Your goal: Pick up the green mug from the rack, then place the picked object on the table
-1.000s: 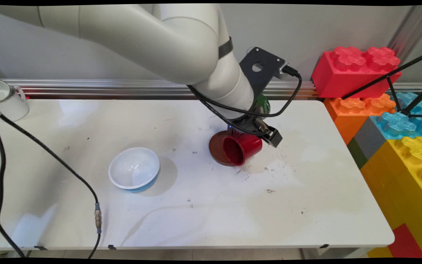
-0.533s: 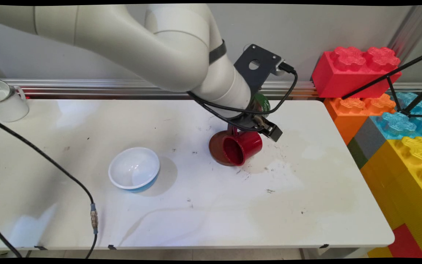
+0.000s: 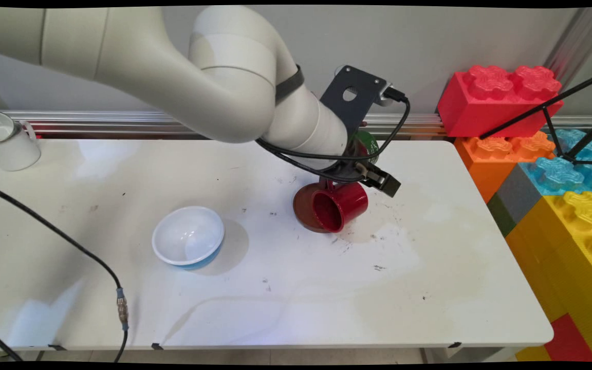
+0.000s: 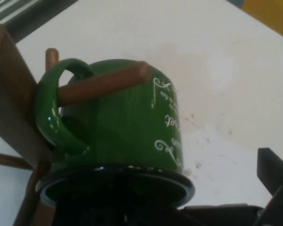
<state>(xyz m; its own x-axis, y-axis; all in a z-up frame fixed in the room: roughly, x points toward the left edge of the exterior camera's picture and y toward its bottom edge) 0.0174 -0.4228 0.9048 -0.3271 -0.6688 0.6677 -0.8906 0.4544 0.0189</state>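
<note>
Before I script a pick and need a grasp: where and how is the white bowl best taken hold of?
Probably the rim of the white bowl, from straight above, pinching its wall inside and out: it stands upright, mouth up, and has no handle.

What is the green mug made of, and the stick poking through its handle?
The green mug looks like glazed ceramic: it's glossy, with bright highlights on its handle. The stick looks like plain wood: brown, matte, with a rounded end.
</note>
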